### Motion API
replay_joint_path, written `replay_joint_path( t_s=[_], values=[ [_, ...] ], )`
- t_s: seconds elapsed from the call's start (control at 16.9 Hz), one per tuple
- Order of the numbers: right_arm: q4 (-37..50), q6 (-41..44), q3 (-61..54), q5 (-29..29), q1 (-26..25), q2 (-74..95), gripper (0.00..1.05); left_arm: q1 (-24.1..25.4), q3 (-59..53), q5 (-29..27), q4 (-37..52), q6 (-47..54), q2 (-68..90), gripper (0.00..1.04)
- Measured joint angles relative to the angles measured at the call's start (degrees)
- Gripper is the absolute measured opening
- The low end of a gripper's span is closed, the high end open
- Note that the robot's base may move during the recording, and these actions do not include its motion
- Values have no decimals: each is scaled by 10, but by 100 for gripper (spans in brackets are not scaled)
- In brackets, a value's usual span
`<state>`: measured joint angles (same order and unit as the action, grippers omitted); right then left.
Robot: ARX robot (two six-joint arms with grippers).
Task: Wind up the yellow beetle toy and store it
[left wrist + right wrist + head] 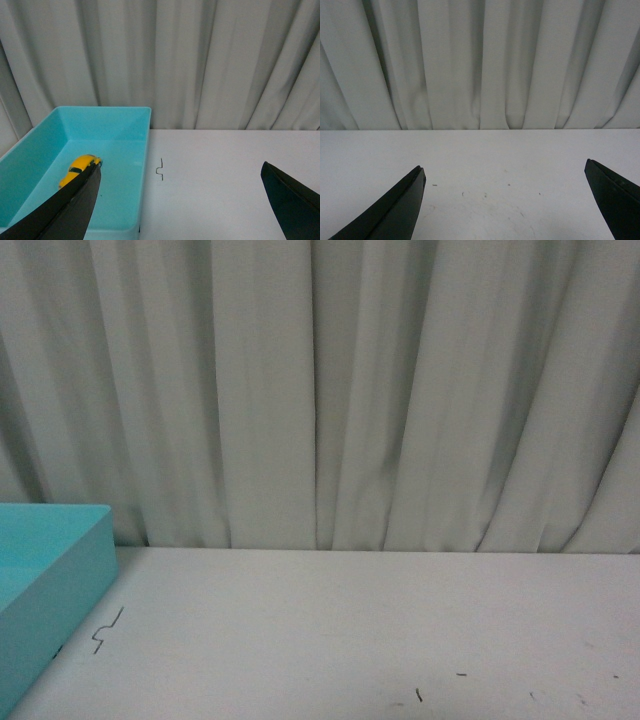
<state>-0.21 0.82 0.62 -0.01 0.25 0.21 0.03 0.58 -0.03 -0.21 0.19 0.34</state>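
Your left wrist view alone shows yellow beetle toy point(79, 169) lying inside turquoise bin point(125, 116), partly behind finger of left tool point(180, 200), jaws spread wide, empty. Front view gives you only bin corner point(60, 560), white table point(350, 630), grey curtain point(320, 390); no toy. Right tool point(505, 200) also agape over bare table

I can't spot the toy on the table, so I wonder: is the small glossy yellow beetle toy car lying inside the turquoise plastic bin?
Yes, the yellow beetle toy car rests on the floor of the turquoise plastic bin.
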Motion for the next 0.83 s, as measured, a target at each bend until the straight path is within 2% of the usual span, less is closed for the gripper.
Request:
replay_joint_path(
  t_s=[0.83],
  values=[
    [0, 0, 0, 0, 0, 0, 98, 0, 0, 0, 0, 0, 0, 98]
  ],
)
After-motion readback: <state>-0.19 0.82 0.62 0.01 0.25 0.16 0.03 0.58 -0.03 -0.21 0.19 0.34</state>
